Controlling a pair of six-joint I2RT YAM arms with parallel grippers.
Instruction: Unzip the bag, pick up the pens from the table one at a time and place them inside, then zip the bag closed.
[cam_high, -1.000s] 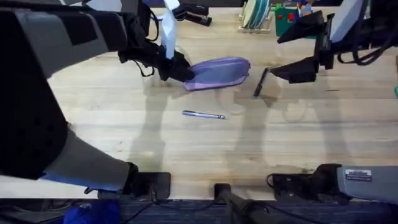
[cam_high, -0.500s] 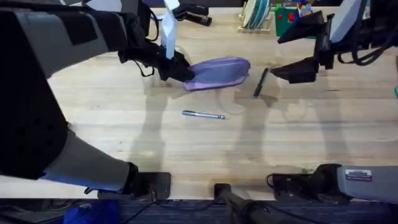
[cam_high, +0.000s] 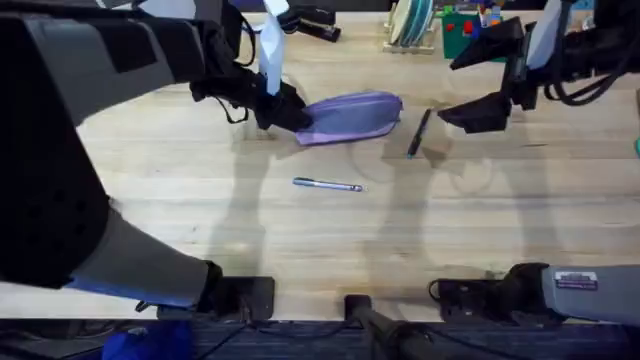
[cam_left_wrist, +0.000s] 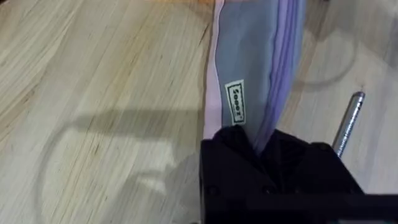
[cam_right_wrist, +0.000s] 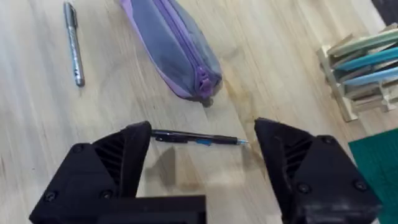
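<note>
Black pen (cam_right_wrist: 194, 138) between wide right jaws, untouched

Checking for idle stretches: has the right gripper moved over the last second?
Yes, slightly. In the overhead view the right gripper has drifted a little; the black pen lies as before.

1. Wooden rack (cam_high: 412, 30) at the table's far edge, holding what look like plates in teal and pale colours standing on edge.
2. Right beside it, something green (cam_high: 462, 32) with red and blue bits on top; can't tell what.
3. Black object (cam_high: 312, 20) near the far edge, unclear.
</note>
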